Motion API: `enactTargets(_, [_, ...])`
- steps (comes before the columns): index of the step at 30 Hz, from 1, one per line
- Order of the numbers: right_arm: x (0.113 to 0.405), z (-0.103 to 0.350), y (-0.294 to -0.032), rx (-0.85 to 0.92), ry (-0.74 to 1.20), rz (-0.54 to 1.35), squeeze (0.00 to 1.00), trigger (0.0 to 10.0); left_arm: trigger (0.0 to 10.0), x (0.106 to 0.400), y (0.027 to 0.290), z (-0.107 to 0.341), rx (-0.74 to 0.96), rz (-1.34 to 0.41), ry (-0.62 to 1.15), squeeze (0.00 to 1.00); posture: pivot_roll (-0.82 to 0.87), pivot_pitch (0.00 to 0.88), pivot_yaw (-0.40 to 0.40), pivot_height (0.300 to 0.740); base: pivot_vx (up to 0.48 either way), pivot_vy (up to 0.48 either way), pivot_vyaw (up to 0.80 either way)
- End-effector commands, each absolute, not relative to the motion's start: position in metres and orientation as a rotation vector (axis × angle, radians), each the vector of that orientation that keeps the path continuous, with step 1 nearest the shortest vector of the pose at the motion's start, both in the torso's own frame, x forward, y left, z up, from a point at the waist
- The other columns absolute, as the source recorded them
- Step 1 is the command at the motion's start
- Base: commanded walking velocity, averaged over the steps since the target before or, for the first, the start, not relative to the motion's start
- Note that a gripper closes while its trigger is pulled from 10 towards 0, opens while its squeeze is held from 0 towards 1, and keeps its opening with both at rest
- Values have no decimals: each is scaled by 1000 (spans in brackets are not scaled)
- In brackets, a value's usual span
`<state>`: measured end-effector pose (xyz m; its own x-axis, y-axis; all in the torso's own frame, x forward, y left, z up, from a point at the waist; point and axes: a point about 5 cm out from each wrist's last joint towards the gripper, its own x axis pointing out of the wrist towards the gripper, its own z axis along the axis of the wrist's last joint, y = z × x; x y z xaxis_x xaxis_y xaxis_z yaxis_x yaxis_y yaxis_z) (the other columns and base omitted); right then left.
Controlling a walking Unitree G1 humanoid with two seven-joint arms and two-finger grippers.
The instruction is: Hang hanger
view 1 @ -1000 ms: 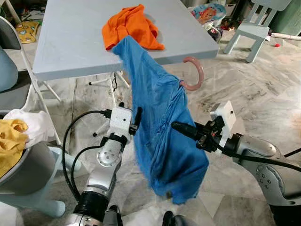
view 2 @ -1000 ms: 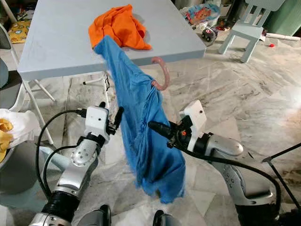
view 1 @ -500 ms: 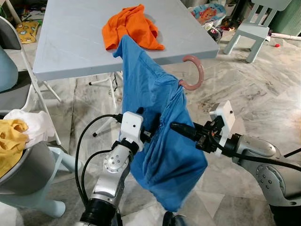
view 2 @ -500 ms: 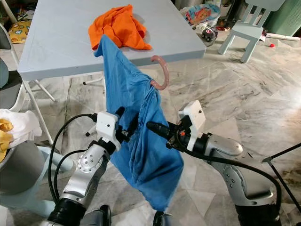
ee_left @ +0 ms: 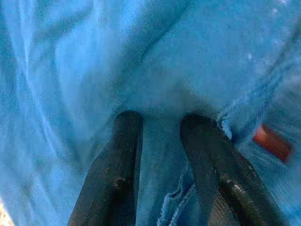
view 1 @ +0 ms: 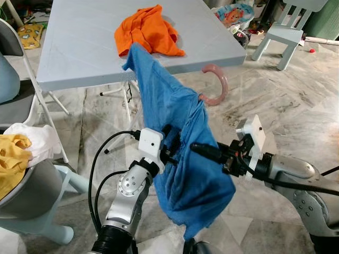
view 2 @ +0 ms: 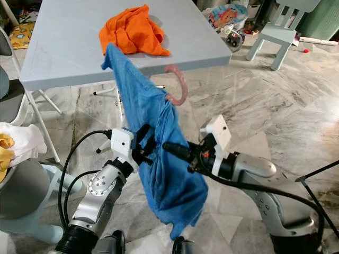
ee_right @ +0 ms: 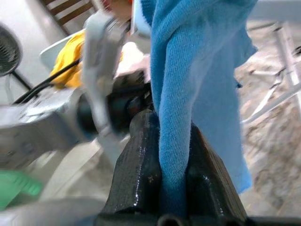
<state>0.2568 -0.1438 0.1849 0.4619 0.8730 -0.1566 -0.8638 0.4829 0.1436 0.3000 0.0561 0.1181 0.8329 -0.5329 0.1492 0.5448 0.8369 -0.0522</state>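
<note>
Marbled grey floor tiles (view 1: 265,100) spread beneath a pale blue-grey folding table (view 1: 79,47), seen from the head cameras, with a crumpled orange cloth (view 1: 151,29) lying on its top. A soft blue knitted garment (view 1: 180,143) hangs in folds on a pink hanger whose curved plastic hook (view 1: 218,84) rises just beside the table's near edge. The left gripper (view 1: 172,151) presses into the fabric from one side; the right gripper (view 1: 204,151) reaches into it from the other. A pale blue child's chair (view 1: 288,32) stands well apart. No writing is legible.

At the left wrist, two glossy black fingers (ee_left: 117,160) stand slightly spread, tips against blue cloth.

At the right wrist, black fingers (ee_right: 141,169) pinch a thick fold of ribbed blue knit between them.
</note>
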Motion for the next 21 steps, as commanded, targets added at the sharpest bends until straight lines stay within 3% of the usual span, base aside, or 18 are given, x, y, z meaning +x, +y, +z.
enactTargets(1, [247,191,-138,48,210,1157,0,10000,0,299,53,117,-108,-590,-129,0,-56,185,-58,740,0,0,0])
enactTargets(12, [241,189,-140,51,253,1197,0,10000,0,295,51,117,-155,-603,-131,0,-56,185,-58,740,0,0,0])
enactTargets(21, [241,176,-145,-37,297,1154,0,10000,0,301,67,116,-134,-519,-131,0,-56,185,-58,740,0,0,0])
